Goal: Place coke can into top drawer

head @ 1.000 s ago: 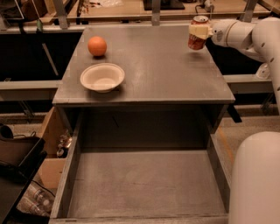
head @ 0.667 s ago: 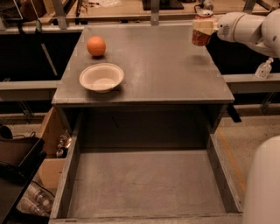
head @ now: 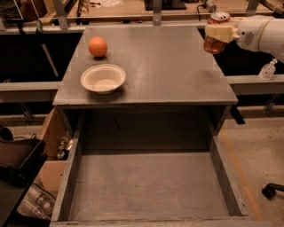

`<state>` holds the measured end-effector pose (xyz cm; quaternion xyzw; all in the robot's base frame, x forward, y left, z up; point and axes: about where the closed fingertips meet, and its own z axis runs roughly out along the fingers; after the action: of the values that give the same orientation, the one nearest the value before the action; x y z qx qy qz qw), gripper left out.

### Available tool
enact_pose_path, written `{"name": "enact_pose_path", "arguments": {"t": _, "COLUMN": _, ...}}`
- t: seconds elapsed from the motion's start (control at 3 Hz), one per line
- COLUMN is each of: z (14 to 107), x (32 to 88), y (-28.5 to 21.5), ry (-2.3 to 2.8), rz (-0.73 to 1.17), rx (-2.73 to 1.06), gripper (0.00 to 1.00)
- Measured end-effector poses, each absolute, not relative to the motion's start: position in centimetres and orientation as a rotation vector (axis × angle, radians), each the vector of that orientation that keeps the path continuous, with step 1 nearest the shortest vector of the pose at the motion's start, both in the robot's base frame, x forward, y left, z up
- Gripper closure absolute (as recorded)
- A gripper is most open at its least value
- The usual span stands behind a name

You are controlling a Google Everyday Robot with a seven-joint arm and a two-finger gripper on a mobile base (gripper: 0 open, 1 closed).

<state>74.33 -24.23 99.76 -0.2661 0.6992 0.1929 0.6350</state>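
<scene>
robotics lab, it seems: workbenches (head: 133, 9) behind, concrete floor (head: 259, 146), grey cabinet (head: 168, 66), gripper (head: 218, 32) clasping a coke can (head: 214, 45) at its far-right corner.

orange (head: 97, 46) just behind white bowl (head: 103, 78) on cabinet top (head: 168, 66).

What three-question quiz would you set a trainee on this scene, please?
1. True or false: the coke can already lies in the top drawer.
2. Where is the gripper? A) over the open drawer; B) at the far right corner of the cabinet top, fingers shut on the can; C) at the near left corner.
3. Fill in: the white bowl sits on the cabinet top, just in front of the ____.
Key: 1 false, the open drawer holds no can; 2 B; 3 the orange fruit.
</scene>
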Motion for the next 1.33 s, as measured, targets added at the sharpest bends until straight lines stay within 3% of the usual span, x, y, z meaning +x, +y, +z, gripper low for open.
{"name": "enact_pose_path", "arguments": {"t": 0.67, "z": 98.5, "x": 63.3, "y": -20.0, "ry": 1.551, "rz": 0.577, "rx": -0.802, "gripper": 1.0}}
{"name": "enact_pose_path", "arguments": {"t": 1.33, "z": 97.3, "x": 59.2, "y": -18.4, "ry": 1.525, "rz": 0.659, "rx": -0.84, "gripper": 1.0}}
